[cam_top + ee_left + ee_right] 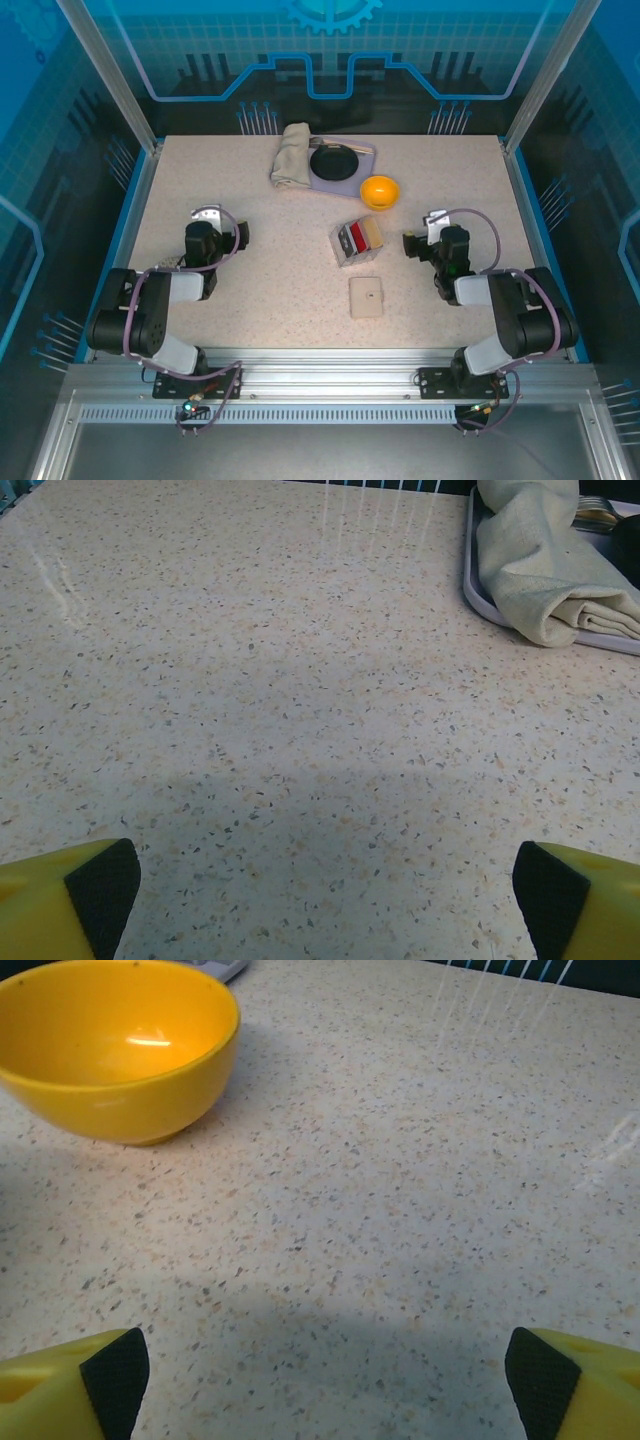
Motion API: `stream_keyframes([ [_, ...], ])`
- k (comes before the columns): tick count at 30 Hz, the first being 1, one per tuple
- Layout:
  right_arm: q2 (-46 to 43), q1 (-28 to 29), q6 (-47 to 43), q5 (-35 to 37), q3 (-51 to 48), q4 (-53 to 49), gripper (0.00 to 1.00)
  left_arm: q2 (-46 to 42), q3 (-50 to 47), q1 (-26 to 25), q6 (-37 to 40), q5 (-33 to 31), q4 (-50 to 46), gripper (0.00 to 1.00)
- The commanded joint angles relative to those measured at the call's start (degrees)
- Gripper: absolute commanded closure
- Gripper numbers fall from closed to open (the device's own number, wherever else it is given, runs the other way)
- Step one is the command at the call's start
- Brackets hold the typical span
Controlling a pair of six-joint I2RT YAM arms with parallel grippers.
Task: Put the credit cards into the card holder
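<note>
Top camera: fixed high at 6 o'clock, looking down toward 12 over the whole table [250,290]. Left wrist camera: low, close, behind the left gripper [320,905], facing 12; the towel [545,575] at 1 o'clock is shared with the top view. Right wrist camera: likewise behind the right gripper [320,1380]; shared bowl [115,1045] at 11.

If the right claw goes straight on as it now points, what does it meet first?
Likely nothing: ahead of the open right claw lies bare table as far as its camera shows. The yellow bowl sits left of that line, though depth is unclear.
</note>
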Motion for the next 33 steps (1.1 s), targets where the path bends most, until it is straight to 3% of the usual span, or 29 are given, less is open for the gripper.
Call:
stream_keyframes([
  [1,-0.46,-1.83,3.03,2.15,1.78,2.11,0.00,0.16,0.24,0.20,0.75,2.57,1.69,0.01],
  [14,-0.34,-0.45,2.69,5.80,1.64,2.81,0.00,0.20,0.36,0.21,0.78,2.77,1.63,0.01],
  [33,-0.20,-0.50,2.71,5.68,1.61,2.73,0.00,0.16,0.34,0.21,0.83,2.86,1.50,0.01],
])
